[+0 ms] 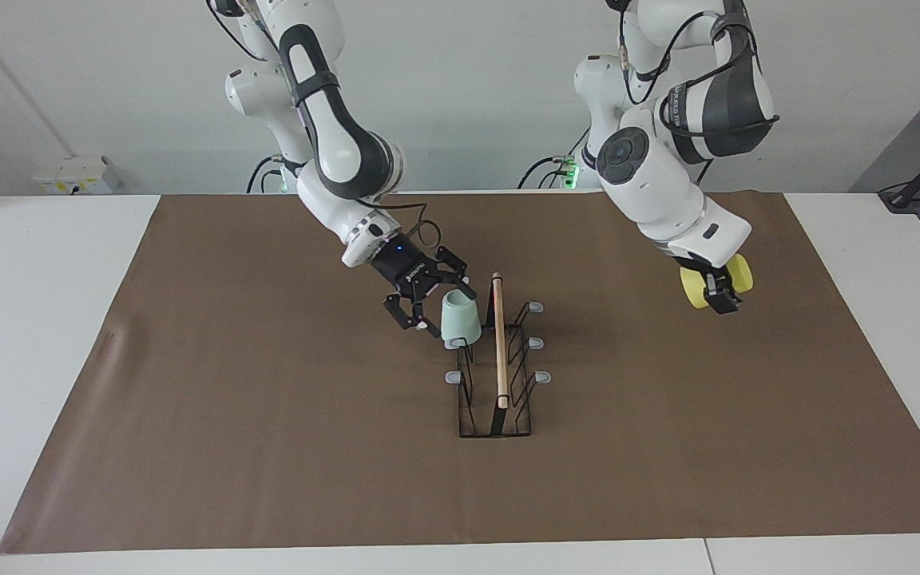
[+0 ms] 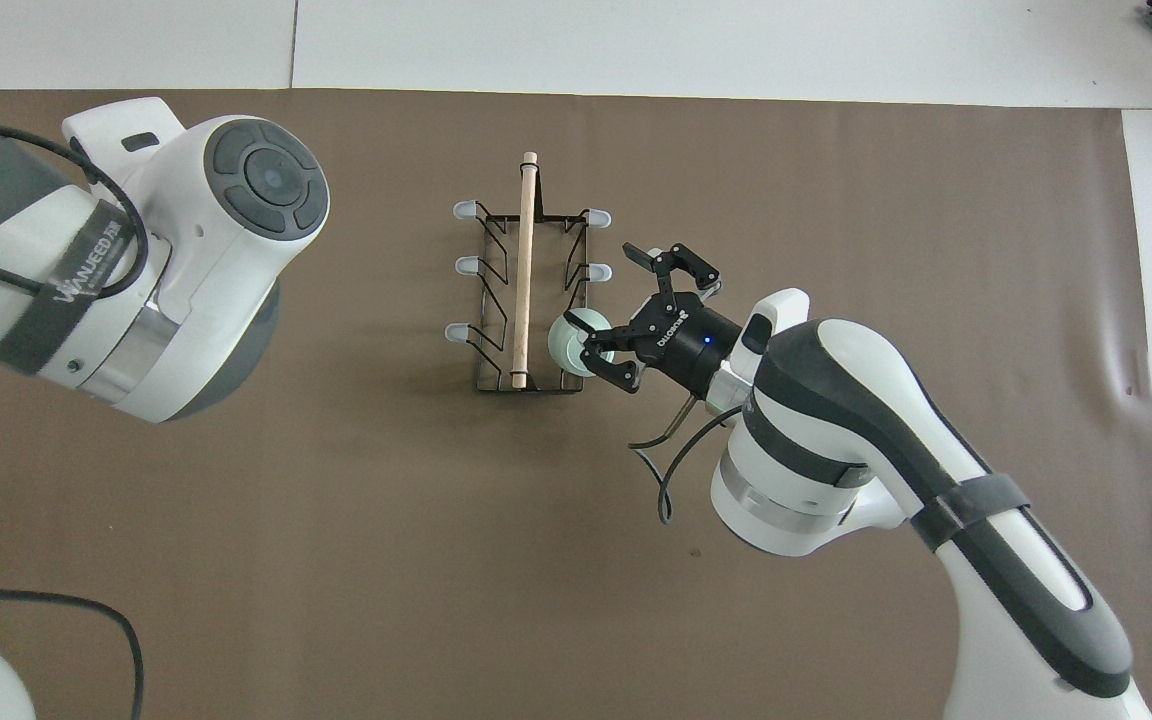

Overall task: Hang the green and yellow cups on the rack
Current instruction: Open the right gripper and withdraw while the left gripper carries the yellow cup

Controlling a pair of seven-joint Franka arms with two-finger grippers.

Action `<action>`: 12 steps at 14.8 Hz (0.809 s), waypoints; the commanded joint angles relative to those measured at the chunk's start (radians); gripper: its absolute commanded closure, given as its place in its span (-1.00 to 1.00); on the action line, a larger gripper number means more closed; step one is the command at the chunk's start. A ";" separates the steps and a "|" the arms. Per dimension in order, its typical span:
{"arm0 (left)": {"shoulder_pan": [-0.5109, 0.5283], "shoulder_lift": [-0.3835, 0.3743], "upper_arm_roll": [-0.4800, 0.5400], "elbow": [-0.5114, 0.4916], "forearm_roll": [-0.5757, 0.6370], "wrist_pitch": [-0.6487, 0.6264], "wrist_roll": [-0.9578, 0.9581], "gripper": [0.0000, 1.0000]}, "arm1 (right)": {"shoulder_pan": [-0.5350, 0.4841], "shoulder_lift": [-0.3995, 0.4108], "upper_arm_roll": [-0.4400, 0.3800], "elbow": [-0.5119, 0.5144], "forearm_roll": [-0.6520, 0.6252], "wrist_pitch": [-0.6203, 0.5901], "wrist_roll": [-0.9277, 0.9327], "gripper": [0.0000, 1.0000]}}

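Note:
The black wire rack (image 1: 500, 399) with its wooden rod (image 1: 499, 343) stands mid-mat; it also shows in the overhead view (image 2: 496, 300). The mint green cup (image 1: 460, 318) sits upside down on the rack's prong nearest the robots, on the right arm's side (image 2: 568, 340). My right gripper (image 1: 438, 302) is open around the cup's side, one finger close to its top (image 2: 616, 312). My left gripper (image 1: 719, 300) is shut on the yellow cup (image 1: 698, 285), held on its side above the mat toward the left arm's end. The left arm hides both in the overhead view.
A brown mat (image 1: 268, 447) covers the white table (image 1: 29, 319). Free grey-tipped prongs (image 1: 536, 343) stick out on the rack's left-arm side, two more (image 1: 453, 377) on the green cup's side. A white box (image 1: 77, 174) sits at the table's robot-end edge.

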 commanded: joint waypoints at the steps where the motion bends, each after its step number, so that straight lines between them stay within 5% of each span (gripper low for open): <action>1: -0.050 0.068 0.016 0.066 0.036 -0.070 -0.046 1.00 | -0.081 -0.005 0.010 0.000 -0.171 -0.060 0.016 -1.00; 5: -0.132 0.117 0.019 0.069 0.055 -0.116 -0.095 1.00 | -0.204 0.001 0.007 0.020 -0.476 -0.223 0.095 -1.00; 12: -0.298 0.261 0.020 0.246 0.056 -0.272 -0.206 1.00 | -0.397 -0.002 0.003 0.098 -0.942 -0.527 0.280 -1.00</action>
